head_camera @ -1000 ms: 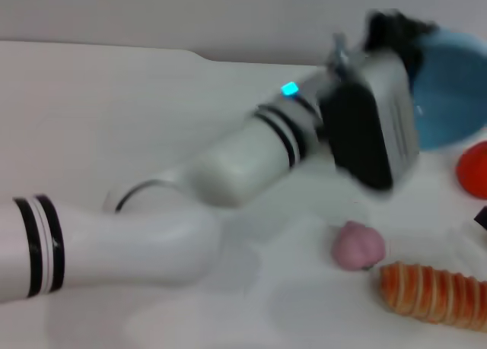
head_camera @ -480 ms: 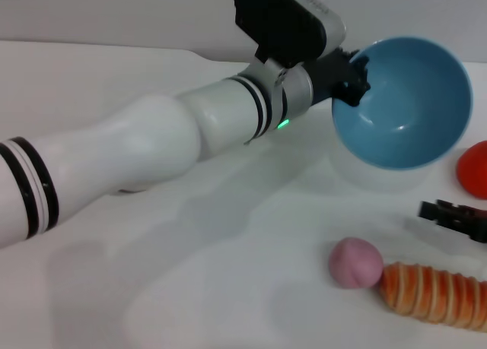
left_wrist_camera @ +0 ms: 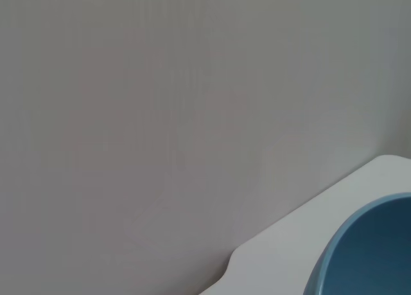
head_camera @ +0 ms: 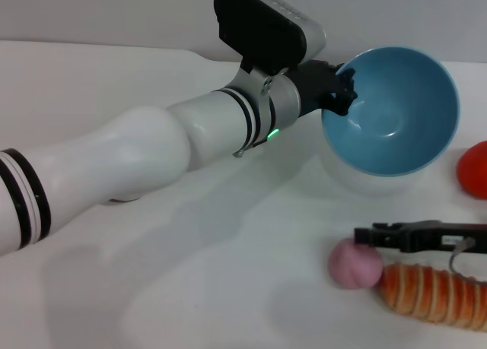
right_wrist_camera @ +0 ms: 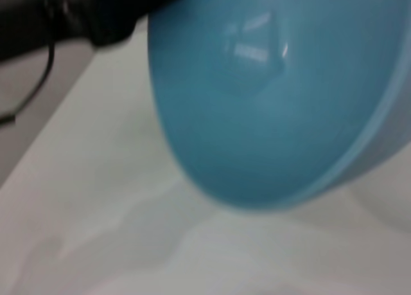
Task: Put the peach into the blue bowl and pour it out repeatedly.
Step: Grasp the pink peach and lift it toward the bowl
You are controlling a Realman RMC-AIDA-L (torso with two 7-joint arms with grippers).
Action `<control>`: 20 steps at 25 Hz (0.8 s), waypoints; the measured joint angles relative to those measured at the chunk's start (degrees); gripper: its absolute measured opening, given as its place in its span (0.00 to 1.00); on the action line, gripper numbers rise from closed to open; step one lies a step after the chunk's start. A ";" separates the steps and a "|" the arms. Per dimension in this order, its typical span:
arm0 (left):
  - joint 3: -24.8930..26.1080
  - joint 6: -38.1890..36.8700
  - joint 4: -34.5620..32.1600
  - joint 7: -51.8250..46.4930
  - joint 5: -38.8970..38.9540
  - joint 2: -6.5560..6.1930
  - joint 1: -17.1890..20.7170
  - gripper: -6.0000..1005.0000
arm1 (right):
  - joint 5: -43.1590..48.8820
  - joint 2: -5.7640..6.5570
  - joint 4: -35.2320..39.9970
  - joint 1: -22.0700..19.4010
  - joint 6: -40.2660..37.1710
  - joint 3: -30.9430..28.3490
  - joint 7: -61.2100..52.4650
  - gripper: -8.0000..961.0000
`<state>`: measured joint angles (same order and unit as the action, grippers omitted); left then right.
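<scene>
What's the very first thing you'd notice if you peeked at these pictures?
The big white left arm reaching across the table, its left gripper clamped on the rim of the blue bowl, which is tipped on its side and empty. Next, the pink peach lying on the table in front, beside an orange-and-white striped roll. The right gripper pokes in just above the peach.

Bare white lab table (head_camera: 114, 83), blank wall (left_wrist_camera: 160, 115).
</scene>
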<state>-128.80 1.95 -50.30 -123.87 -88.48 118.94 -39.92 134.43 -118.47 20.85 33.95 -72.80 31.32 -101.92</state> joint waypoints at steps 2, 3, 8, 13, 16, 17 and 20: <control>0.13 0.07 0.26 -0.24 0.02 0.00 -0.07 0.01 | -0.08 -0.13 -1.31 0.46 0.47 1.38 -0.02 0.63; 0.20 0.07 0.37 -0.27 0.03 -0.01 -0.14 0.01 | -0.11 -0.17 -1.86 0.66 0.55 1.81 -0.03 0.62; 0.09 1.33 0.82 -0.29 0.02 -0.02 -0.46 0.01 | -0.34 -0.29 -3.56 0.81 3.25 2.18 0.02 0.62; -0.19 2.50 1.48 -0.28 0.10 0.02 -0.78 0.01 | -0.45 -0.35 -4.08 1.15 3.00 2.43 0.30 0.61; -0.19 2.58 1.75 -0.30 0.12 0.04 -0.98 0.01 | -0.45 -0.36 -3.98 1.51 2.73 2.47 0.37 0.57; -0.19 2.61 1.80 -0.30 0.12 0.05 -1.00 0.01 | -0.45 -0.36 -3.87 1.64 2.73 2.47 0.43 0.55; -0.19 2.68 2.21 -0.31 0.12 0.06 -1.13 0.01 | -0.45 -0.36 -3.91 2.18 2.70 2.49 1.20 0.49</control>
<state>-128.99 4.63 -48.08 -124.19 -88.37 119.00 -41.06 133.98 -118.83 16.94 36.13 -70.10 33.81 -100.72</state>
